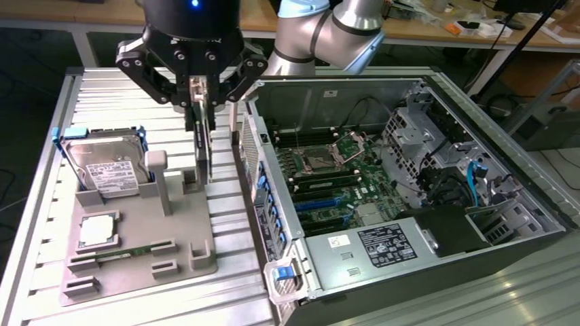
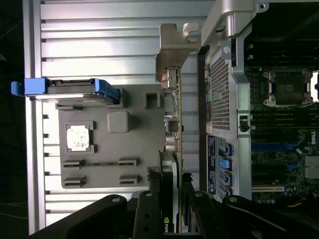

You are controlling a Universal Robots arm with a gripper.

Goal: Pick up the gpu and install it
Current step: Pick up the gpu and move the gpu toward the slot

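The gpu (image 1: 201, 151) is a thin card seen edge-on, upright over the grey holder plate (image 1: 181, 255) at the exterior view's left of the open computer case (image 1: 453, 224). My gripper (image 1: 201, 109) comes down from above and is shut on the card's upper edge. In the wrist view the gpu (image 2: 172, 124) runs away from my gripper (image 2: 170, 204), green board and black cooler together, with its silver bracket (image 2: 175, 47) at the far end. I cannot tell whether the card's lower edge is clear of the holder's slot. The motherboard (image 1: 331, 180) lies exposed inside the case.
On the holder plate stand a silver hard drive (image 1: 104, 168) in a blue frame, a processor chip (image 1: 98, 231) and a narrow memory stick (image 1: 127, 252). The case's side wall (image 1: 263, 197) rises close beside the card. The ribbed metal table (image 1: 109, 88) surrounds the plate.
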